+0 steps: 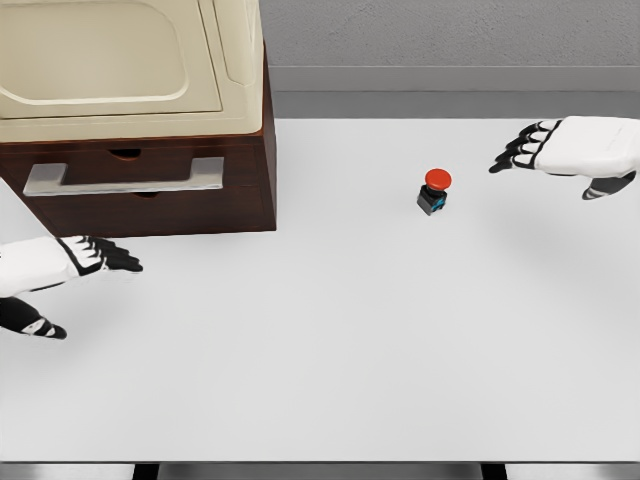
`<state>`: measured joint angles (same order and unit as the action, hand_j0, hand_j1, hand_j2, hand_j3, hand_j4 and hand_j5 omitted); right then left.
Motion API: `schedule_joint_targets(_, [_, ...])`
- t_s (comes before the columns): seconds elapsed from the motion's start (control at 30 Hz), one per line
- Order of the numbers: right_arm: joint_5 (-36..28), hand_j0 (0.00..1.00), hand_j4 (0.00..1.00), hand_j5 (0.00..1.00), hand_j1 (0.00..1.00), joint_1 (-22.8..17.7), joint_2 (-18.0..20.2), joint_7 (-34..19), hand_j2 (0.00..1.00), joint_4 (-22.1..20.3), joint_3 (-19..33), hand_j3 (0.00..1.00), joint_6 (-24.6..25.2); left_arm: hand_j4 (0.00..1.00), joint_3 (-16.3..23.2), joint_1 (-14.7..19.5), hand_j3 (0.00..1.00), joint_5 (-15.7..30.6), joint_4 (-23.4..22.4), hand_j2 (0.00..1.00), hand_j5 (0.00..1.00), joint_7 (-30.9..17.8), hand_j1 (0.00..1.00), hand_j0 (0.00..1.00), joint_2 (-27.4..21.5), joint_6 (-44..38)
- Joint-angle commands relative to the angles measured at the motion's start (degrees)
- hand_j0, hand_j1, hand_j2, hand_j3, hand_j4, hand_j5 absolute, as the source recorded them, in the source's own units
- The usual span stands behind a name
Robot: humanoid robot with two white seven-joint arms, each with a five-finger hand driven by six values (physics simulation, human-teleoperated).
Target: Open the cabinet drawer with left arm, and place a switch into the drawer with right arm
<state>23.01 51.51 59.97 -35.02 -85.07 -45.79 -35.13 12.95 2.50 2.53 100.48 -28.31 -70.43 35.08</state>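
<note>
Left hand (75, 262), fingers spread, hovers below the dark wooden cabinet's shut drawer (140, 195) with its flat metal handle (125, 178). Right hand (560, 150), also spread, hangs near the red-capped black switch (434, 192) on the smooth white table (330, 340).

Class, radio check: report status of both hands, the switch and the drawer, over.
Left hand open, below drawer handle. Right hand open, right of switch. Drawer shut, switch on table. Nothing in the way.

The cabinet (140, 110) sits at the table's (350, 350) back left. Its drawer (130, 180) is in front. The switch (434, 192) stands well right of it.
</note>
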Motion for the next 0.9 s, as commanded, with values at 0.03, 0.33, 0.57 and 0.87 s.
schedule_joint_targets(0.03, [-0.25, 1.00, 1.00, 1.00, 1.00, 0.00, 0.23, 0.02, 1.00, -0.18, 0.08, 1.00, 0.13, 1.00, 3.05, 2.77, 1.00, 6.08, 0.59, 1.00, 1.00, -0.43, 1.00, 1.00, 0.47, -0.08])
schedule_joint_targets(0.33, [-0.07, 1.00, 1.00, 1.00, 1.00, 5.97, -2.21, 0.02, 1.00, 8.43, 1.23, 1.00, 0.13, 1.00, 27.30, 25.62, 1.00, 23.30, 0.50, 1.00, 1.00, -3.40, 1.00, 1.00, -2.42, -0.08])
schedule_joint_targets(0.57, [0.63, 1.00, 1.00, 1.00, 1.00, 8.96, -15.94, 0.02, 1.00, 14.50, -5.28, 1.00, 0.13, 1.00, 29.42, 32.47, 1.00, 30.86, -1.79, 1.00, 1.00, -6.69, 1.00, 1.00, -1.90, -0.08])
schedule_joint_targets(0.87, [0.98, 1.00, 1.00, 1.00, 1.00, 10.37, -18.13, 0.02, 1.00, 16.43, -9.32, 1.00, 0.13, 1.00, 29.68, 38.81, 1.00, 31.04, -0.29, 1.00, 1.00, -6.69, 1.00, 1.00, -0.76, -17.06])
